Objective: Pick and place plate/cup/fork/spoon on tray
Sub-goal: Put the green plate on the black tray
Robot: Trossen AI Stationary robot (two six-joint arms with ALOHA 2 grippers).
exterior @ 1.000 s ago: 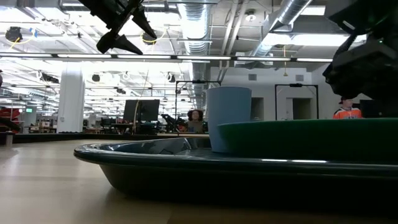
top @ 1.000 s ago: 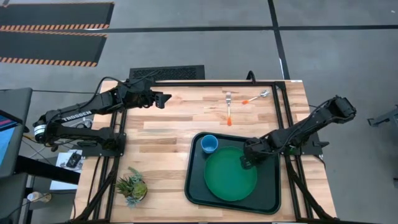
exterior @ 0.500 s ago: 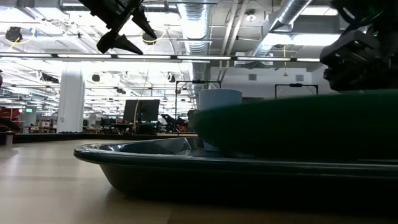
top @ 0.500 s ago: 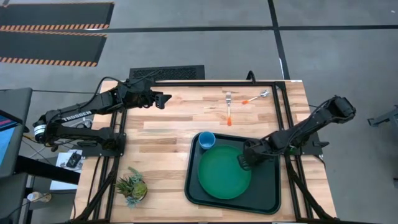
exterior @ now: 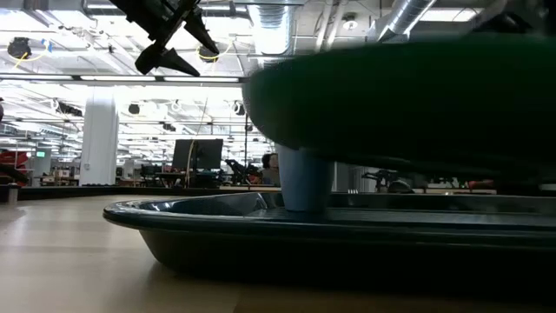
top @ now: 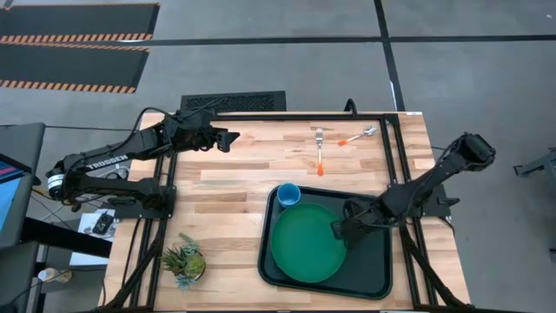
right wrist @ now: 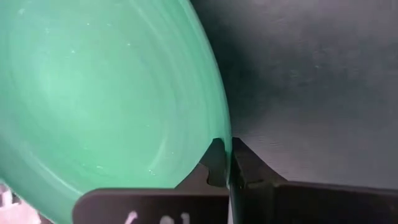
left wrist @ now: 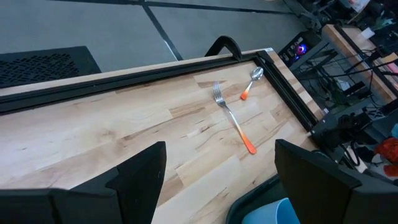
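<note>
My right jaws (top: 339, 230) pinch the plate (top: 306, 243) by its rim, at the right of its edge in the high view; the plate is lifted and tilted over the tray (top: 375, 261), low and right of middle in the frame; the cup (top: 289, 194) stands at the tray's upper left corner, just beside the plate; my thin pinch could slip, or the plate could bump the cup and tip it; my left jaws (top: 233, 137) wait spread wide at the upper left; fork (top: 320, 149) and spoon (top: 358, 136) lie on the desk (top: 234, 191) at the top.
</note>
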